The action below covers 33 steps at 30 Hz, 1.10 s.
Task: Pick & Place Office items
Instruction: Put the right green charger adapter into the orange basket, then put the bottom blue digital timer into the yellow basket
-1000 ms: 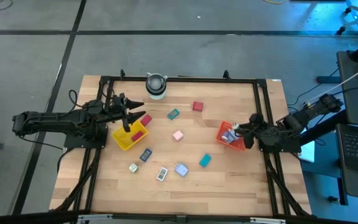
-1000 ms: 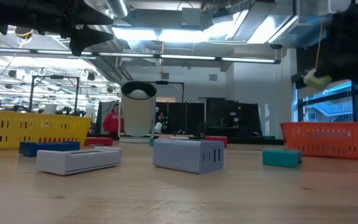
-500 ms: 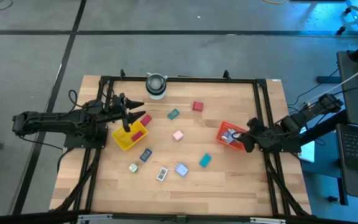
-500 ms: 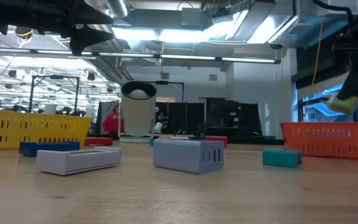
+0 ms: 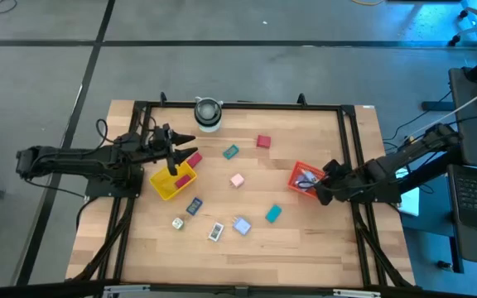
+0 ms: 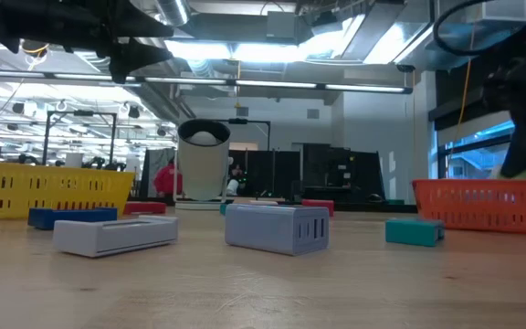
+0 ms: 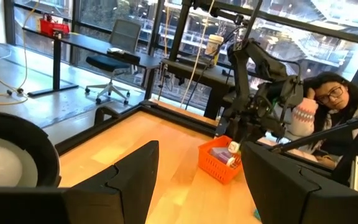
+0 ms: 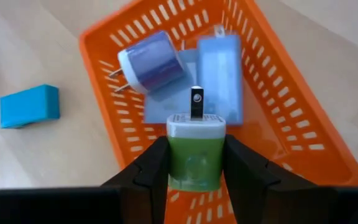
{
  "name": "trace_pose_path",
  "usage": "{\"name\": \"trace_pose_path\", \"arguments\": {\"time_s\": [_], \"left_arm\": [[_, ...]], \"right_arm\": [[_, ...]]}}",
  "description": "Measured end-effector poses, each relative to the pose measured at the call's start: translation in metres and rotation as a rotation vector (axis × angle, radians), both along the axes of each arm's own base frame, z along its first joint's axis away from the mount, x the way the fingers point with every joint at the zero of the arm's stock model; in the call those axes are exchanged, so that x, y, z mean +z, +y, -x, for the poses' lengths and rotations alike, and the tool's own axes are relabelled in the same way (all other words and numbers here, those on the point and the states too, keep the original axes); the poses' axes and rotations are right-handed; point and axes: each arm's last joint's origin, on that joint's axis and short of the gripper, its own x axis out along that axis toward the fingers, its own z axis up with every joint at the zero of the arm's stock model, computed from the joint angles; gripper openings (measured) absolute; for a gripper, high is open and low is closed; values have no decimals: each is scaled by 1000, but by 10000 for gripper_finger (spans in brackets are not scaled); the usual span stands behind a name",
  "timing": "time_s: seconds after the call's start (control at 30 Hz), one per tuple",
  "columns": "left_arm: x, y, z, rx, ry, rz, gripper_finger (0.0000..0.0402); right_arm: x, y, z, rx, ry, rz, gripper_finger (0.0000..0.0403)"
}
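My right gripper (image 5: 320, 189) hangs over the near part of the orange tray (image 5: 293, 171) and is shut on a green-and-white charger plug (image 8: 194, 155). The tray (image 8: 278, 93) holds a blue-and-white plug (image 8: 149, 62) and a pale blue block (image 8: 219, 68). My left gripper (image 5: 173, 157) is open and empty above the yellow tray (image 5: 162, 187), which has a red piece (image 5: 183, 178) in it. Lying flat on the table are a red block (image 5: 263, 141), teal pieces (image 5: 231, 152) (image 5: 272, 213), a pink piece (image 5: 237, 180), a dark blue one (image 5: 194, 205) and pale ones (image 5: 241, 225) (image 5: 215, 233). My right gripper pinches the plug's green body (image 8: 194, 163) between its two fingers, one on each side. The fingers come from above, slanting down. The plug's white end and metal prong (image 8: 196, 102) point away from the gripper toward the tray's floor. It is lifted clear.
A white-and-grey cylinder (image 5: 208, 113) stands at the far edge. A red piece (image 5: 193, 159) lies beside the yellow tray. A black frame (image 5: 238, 106) rims the table. A person (image 7: 328, 99) sits beyond the table's right side. Bare wood lies along the near edge.
My right gripper has gone down and a little toward the table's near-left over the orange tray, carrying the green plug from well above the tray to just behind its wall in the low view. The pieces on the table have stayed put.
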Motion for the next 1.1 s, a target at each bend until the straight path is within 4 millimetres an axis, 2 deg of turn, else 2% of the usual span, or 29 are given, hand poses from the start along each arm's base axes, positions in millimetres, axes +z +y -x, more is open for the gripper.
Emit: {"name": "trace_pose_path", "arguments": {"time_s": [0.27, 1.1], "left_arm": [[-7, 1, -9, 0, 39, 12, 226], [-7, 2, -11, 0, 28, 23, 226]], "right_arm": [[-5, 3, -5, 4, 38, 1, 125], [-5, 4, -6, 23, 47, -8, 220]]}}
